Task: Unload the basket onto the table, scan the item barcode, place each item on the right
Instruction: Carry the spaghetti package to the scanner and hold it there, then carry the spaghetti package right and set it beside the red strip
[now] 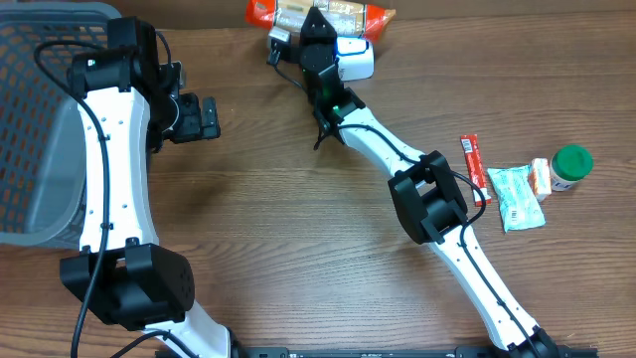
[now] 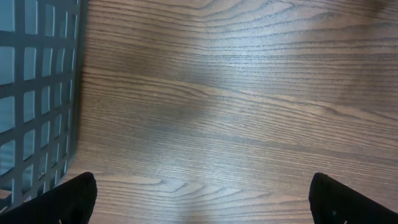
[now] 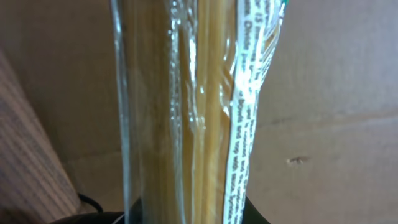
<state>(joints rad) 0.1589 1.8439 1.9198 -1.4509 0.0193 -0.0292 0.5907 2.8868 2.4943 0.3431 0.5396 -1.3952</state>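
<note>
Right jaws pinching spaghetti packet (image 3: 186,112) at far edge of surface (image 1: 298,249), just beside a white device (image 1: 355,62). Left jaws spread wide, empty, over wood near basket (image 1: 40,119).

The spaghetti packet (image 3: 193,112) is recorded as clear film over golden-yellow strands, with a white seam strip printed in black. The surface (image 1: 298,249) is noted as brown wood grain. The basket (image 1: 30,60) is grey lattice. A stick sachet (image 1: 474,169) is red; a bottle cap (image 1: 572,159) is green.
</note>
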